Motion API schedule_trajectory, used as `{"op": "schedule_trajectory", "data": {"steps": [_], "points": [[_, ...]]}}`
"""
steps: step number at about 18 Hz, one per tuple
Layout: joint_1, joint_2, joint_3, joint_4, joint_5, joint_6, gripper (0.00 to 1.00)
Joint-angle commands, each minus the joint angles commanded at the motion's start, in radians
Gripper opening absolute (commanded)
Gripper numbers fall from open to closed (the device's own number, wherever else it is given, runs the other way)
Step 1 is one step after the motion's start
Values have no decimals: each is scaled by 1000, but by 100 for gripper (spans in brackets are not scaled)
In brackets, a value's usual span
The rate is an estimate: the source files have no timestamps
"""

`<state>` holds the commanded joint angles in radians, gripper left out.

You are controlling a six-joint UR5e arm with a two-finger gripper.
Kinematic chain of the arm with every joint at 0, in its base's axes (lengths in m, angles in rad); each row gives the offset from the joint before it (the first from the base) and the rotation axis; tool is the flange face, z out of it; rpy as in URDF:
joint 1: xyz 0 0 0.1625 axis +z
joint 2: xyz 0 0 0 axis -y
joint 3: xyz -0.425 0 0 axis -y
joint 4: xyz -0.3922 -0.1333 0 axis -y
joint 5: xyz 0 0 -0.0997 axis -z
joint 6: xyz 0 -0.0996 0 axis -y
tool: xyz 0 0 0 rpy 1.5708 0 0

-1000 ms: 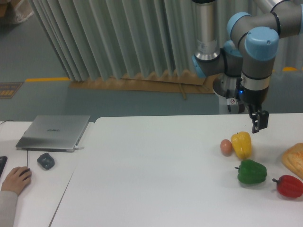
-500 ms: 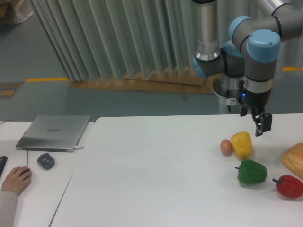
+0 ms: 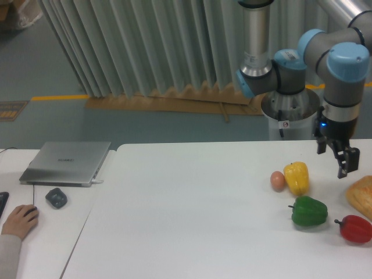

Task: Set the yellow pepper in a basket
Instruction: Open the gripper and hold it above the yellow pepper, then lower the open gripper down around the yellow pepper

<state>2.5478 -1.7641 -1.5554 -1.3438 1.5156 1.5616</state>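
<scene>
The yellow pepper [image 3: 296, 176] stands upright on the white table [image 3: 192, 209] at the right, touching or nearly touching a small tan egg [image 3: 278, 181] on its left. My gripper [image 3: 336, 157] hangs above the table to the right of the pepper, a little higher than it and apart from it. Its fingers look spread and hold nothing. No basket shows clearly in this view.
A green pepper [image 3: 308, 211] lies just in front of the yellow one, and a red pepper [image 3: 355, 228] to its right. A tan-orange object [image 3: 361, 195] is cut off by the right edge. At the left are a laptop [image 3: 67, 162], a mouse [image 3: 56, 197] and a person's hand [image 3: 19, 220].
My gripper has moved right and slightly down, from above the pepper's right shoulder to well right of it. The peppers and egg have not moved.
</scene>
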Motion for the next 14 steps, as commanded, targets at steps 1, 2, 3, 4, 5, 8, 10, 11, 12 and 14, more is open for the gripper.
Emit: {"op": "schedule_trajectory", "data": {"steps": [1, 2, 3, 4, 5, 8, 10, 11, 12, 14], "points": [[9, 0, -2, 8, -2, 3, 100], [12, 0, 0, 9, -2, 32, 100], [14, 0, -3, 9, 3, 67, 100], [15, 0, -14, 6, 5, 124, 100], [15, 0, -27, 6, 6, 132, 100], [3, 18, -103, 9, 2, 62, 100], [-45, 26, -112, 9, 11, -67, 100], [-70, 25, -118, 9, 47, -86, 100], [-99, 15, -103, 9, 107, -66, 100], [-184, -11, -87, -38, 222, -44, 100]]}}
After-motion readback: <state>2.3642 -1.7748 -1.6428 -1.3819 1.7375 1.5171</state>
